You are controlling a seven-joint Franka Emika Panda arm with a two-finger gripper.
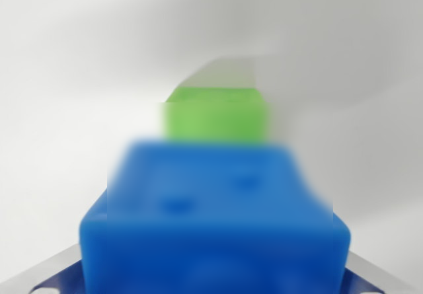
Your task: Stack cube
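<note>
i see the blue cube (215, 221) filling the lower frame right up against my gripper (215, 284), its metal fingers (39, 274) showing at both bottom corners flanking the block, so i judge it clenched on the blue cube, though the blur hides the actual contact. the green cube (217, 114) lies straight ahead of the tool, beyond the blue cube's far edge and roughly centred on it, so my read is the coming move runs forward along that line, with no sideways correction.
</note>
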